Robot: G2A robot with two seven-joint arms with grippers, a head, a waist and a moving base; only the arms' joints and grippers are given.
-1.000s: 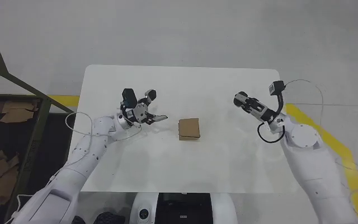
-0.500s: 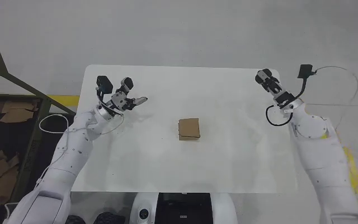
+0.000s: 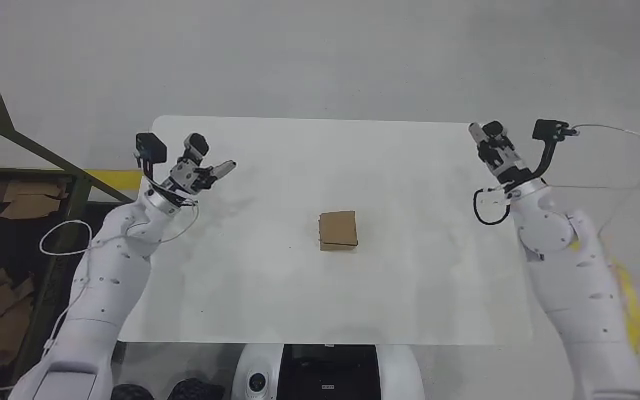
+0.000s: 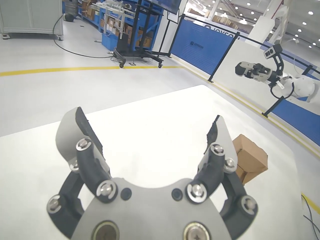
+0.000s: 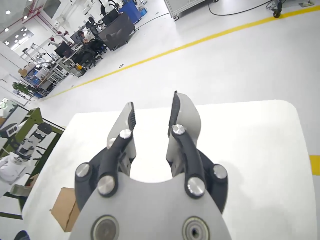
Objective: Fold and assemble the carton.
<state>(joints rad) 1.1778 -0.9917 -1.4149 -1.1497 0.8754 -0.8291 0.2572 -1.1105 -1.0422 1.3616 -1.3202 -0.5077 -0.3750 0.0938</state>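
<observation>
Two fingers (image 4: 83, 128) on the left gripper (image 4: 148, 116), black pads facing each other, and they're spread really wide with nothing between them. Same count on the right gripper (image 5: 153, 101): two fingers (image 5: 185, 112), but only a modest gap here, and nothing in that gap either. So neither one has a grip on anything.

Moving outward, the top view puts the left gripper (image 3: 213, 155) over the table's far left corner area and the right gripper (image 3: 487, 131) up by the far right corner. They're well apart from each other.

One small brown cardboard carton (image 3: 338, 230) sits on the one white rounded-corner table (image 3: 300, 300), roughly mid-table and well clear of both grippers. From above it looks boxy and squarish, with a seam line across the top. The left wrist view shows the carton (image 4: 250, 158) as a closed-looking cube with a flap edge on its near side. The right wrist view catches a side of it (image 5: 63, 207) next to the gripper's body.
</observation>
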